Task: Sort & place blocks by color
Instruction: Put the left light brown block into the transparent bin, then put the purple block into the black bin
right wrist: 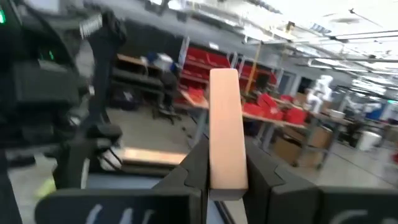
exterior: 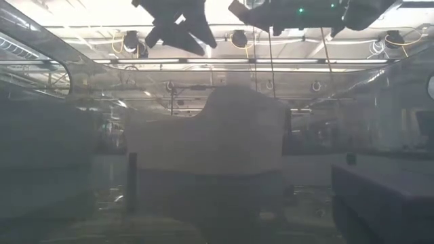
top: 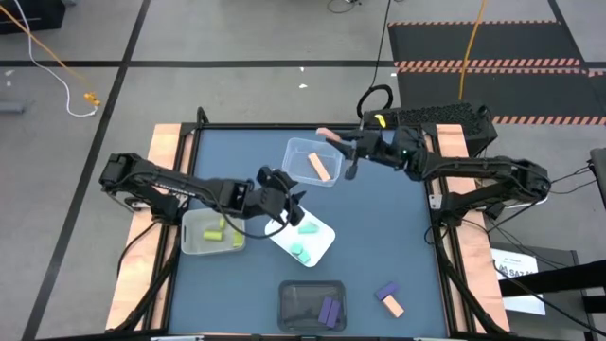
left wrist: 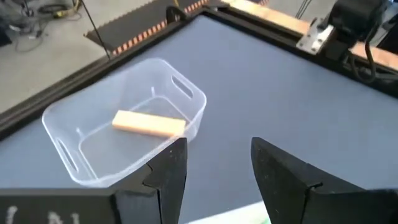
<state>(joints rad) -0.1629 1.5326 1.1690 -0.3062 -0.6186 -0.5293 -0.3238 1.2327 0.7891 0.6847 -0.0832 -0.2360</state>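
Note:
My right gripper (top: pixel 343 144) hovers at the far right corner of a clear bin (top: pixel 295 150) and is shut on a salmon-orange bar (right wrist: pixel 225 124). A second salmon-orange bar (top: pixel 319 168) lies flat in that bin and also appears in the left wrist view (left wrist: pixel 149 123). My left gripper (top: pixel 292 204) is open and empty, raised over a white tray (top: pixel 322 248) that holds mint-teal blocks (top: pixel 301 239). Yellow-green blocks (top: pixel 214 230) sit in a clear bin on the left. Two purple blocks lie in a dark bin. A purple block (top: pixel 385 291) and a salmon-orange block (top: pixel 394 306) lie loose on the table. My right gripper pinches the salmon-orange bar between its two fingers (right wrist: pixel 196 165), which grip its long sides near one end (right wrist: pixel 225 177). The bar runs along the fingers and its free end (top: pixel 325 133) sticks out past the tips. It is lifted clear above the table.
The clear bin with yellow-green blocks (top: pixel 189 242) sits near the table's left side. The dark bin (top: pixel 289 308) sits at the near edge. The blue table (top: pixel 388 218) is open to the right of the trays. In the low view, bin walls (exterior: pixel 203 156) block most of the scene.

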